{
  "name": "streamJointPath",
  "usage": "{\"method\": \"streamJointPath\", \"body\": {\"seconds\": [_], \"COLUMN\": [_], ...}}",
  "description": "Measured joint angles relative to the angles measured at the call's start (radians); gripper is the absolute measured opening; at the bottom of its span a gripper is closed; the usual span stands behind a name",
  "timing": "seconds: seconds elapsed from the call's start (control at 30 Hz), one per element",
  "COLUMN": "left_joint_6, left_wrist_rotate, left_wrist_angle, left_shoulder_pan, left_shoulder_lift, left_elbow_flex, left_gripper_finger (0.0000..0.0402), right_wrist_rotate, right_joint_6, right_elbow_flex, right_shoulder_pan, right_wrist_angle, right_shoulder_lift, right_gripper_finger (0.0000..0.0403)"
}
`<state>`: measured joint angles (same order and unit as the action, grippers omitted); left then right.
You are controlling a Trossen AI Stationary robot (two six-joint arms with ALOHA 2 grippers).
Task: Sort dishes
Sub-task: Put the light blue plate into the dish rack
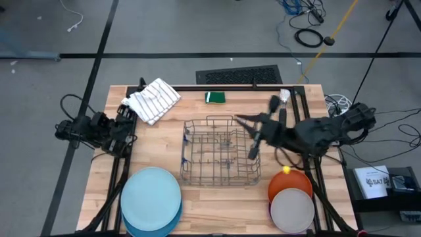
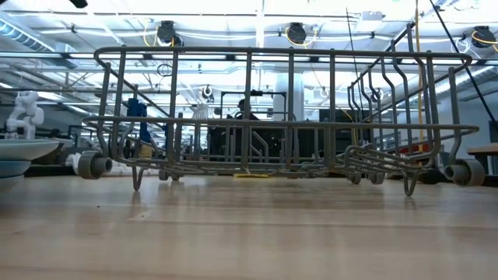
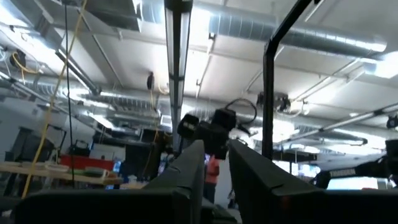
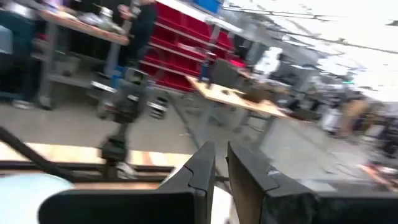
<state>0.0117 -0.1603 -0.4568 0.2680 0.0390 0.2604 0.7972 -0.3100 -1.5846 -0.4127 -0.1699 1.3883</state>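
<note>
Wire dish rack (image 1: pixel 220 151) stands empty at the table's (image 1: pixel 217 210) centre, bare wood open before it toward the near edge. Light blue plate (image 1: pixel 150 193) lies on a darker blue plate (image 1: pixel 150 227), front-left of the rack, the pile reaching the table's near edge. Orange plate (image 1: pixel 287 183) sits front-right of the rack, with an off-white plate (image 1: pixel 293 210) overlapping its near side, close to the table's right edge. White striped cloth (image 1: pixel 152 100) lies behind-left of the rack; a green item (image 1: pixel 215 97) behind it. Right gripper (image 1: pixel 251 135) hovers over the rack's right end, fingers nearly closed, holding nothing. Left gripper (image 3: pixel 216 171) waits at the table's left edge, left of the rack, fingers narrowly parted, empty.
</note>
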Motion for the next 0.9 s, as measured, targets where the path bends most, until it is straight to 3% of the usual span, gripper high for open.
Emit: {"method": "streamJointPath", "body": {"seconds": [0.13,0.3,0.4,0.57,0.77,0.9], "left_joint_6": [-0.003,-0.004,-0.004,-0.041,-0.157,-0.243], "left_wrist_rotate": [-0.001,0.000,0.000,0.014,0.051,0.064], "left_wrist_angle": [0.027,0.080,0.215,0.475,0.915,1.038], "left_shoulder_pan": [0.000,0.000,0.000,0.000,0.000,0.000], "left_shoulder_lift": [0.000,-0.001,0.000,0.000,0.027,0.069], "left_elbow_flex": [0.056,0.120,0.154,0.214,0.298,0.301], "left_gripper_finger": [0.0114,0.0149,0.0157,0.0158,0.0158,0.0158], "right_wrist_rotate": [-0.193,-0.278,-0.295,-0.457,-0.464,-0.464], "right_joint_6": [0.095,0.207,0.268,0.307,0.285,0.283], "right_elbow_flex": [-0.089,-0.255,-0.353,-0.475,-0.514,-0.515], "right_shoulder_pan": [0.066,0.144,0.180,0.214,0.219,0.231], "right_wrist_angle": [-0.064,-0.169,-0.247,-0.267,-0.272,-0.274], "right_shoulder_lift": [0.106,0.251,0.336,0.449,0.504,0.504], "right_gripper_finger": [0.0039,0.0039,0.0039,0.0039,0.0039,0.0039]}}
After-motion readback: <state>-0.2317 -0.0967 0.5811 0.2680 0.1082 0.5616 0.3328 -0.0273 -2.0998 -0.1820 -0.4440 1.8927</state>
